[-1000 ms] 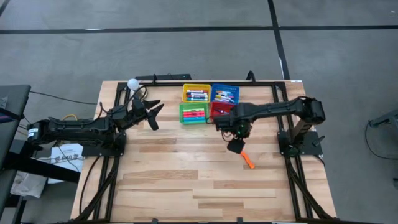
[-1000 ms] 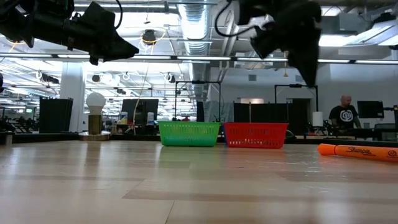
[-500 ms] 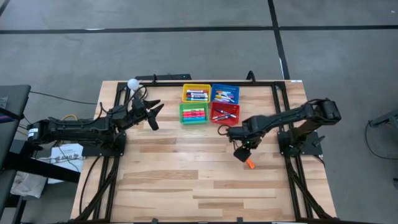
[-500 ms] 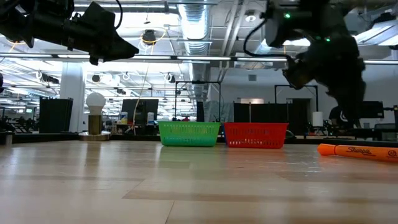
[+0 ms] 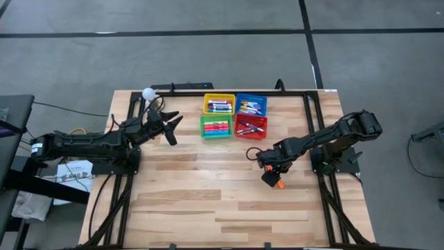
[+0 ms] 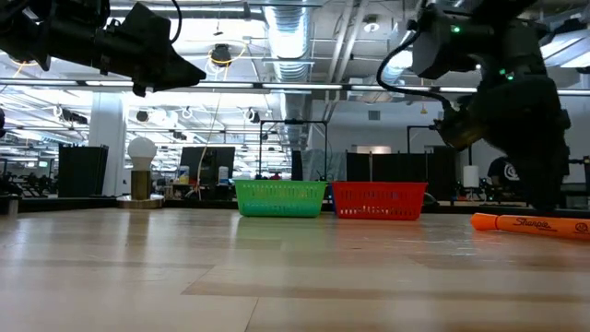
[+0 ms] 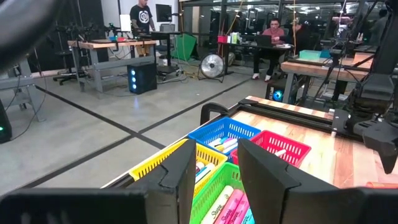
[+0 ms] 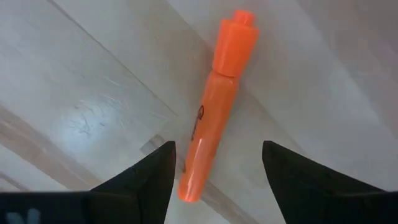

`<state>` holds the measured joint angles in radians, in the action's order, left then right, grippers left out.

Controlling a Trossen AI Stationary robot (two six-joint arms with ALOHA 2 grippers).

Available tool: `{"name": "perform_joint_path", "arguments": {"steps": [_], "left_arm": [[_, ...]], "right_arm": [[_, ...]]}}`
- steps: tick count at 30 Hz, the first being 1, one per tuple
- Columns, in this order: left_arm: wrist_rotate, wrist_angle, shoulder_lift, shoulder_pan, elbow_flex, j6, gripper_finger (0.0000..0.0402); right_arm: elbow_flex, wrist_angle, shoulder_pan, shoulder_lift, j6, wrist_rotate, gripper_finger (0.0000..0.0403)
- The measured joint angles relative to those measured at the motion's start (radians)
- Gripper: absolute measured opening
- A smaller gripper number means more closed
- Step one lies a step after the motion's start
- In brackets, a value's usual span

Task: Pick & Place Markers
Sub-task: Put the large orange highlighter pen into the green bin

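The main risk is a bad pinch. The orange marker (image 8: 214, 99) lies flat on the bench (image 5: 208, 201) and runs at a slant between my fingers (image 8: 140, 180) rather than square across them. If I come down and close like this, I judge 1 finger could land on the barrel and roll it away, or the tips could jam into the wood before they get around it. A marker is round and slick, so a grip near the cap end could also let it swing out on the lift.

My right hand (image 5: 271, 178) hangs low over that marker, near the right side of the bench and well apart from the baskets. Its fingers stand wide apart, 1 on each side of the barrel. They hold nothing, and I cannot see them touching the marker or the wood. In the low view the marker (image 6: 530, 223) rests on the bench surface with my right arm just above it.

The other markers (image 5: 232, 118) lie in the 4 mesh baskets (image 5: 234, 114) at the far edge. My left hand (image 5: 171, 126) waits in the air to the left of them, its fingers partly apart and empty.
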<state>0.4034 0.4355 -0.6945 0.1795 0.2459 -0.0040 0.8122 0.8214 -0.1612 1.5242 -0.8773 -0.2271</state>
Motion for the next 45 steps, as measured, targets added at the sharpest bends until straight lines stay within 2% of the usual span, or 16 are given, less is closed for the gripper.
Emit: {"name": "perform_joint_path", "arguments": {"steps": [9, 16, 22, 29, 32, 37, 45], "left_arm": [[0.0, 0.0, 0.0, 0.0, 0.0, 0.0, 0.0117], [0.0, 0.0, 0.0, 0.0, 0.0, 0.0, 0.0117], [0.0, 0.0, 0.0, 0.0, 0.0, 0.0, 0.0117], [0.0, 0.0, 0.0, 0.0, 0.0, 0.0, 0.0117], [0.0, 0.0, 0.0, 0.0, 0.0, 0.0, 0.0117], [0.0, 0.0, 0.0, 0.0, 0.0, 0.0, 0.0117], [0.0, 0.0, 0.0, 0.0, 0.0, 0.0, 0.0117]], "right_arm": [[-0.074, -0.092, -0.016, 0.001, -0.073, -0.005, 0.0229], [-0.117, -0.156, -0.049, -0.004, -0.175, 0.003, 0.0208], [-0.125, -0.147, -0.068, -0.003, -0.24, 0.047, 0.0159], [-0.126, -0.134, -0.067, -0.002, -0.244, 0.062, 0.0076], [-0.126, -0.134, -0.068, -0.003, -0.241, 0.065, 0.0055], [-0.115, -0.117, -0.068, -0.033, -0.223, 0.053, 0.0061], [0.005, -0.017, 0.001, -0.172, -0.061, -0.044, 0.0061]]}}
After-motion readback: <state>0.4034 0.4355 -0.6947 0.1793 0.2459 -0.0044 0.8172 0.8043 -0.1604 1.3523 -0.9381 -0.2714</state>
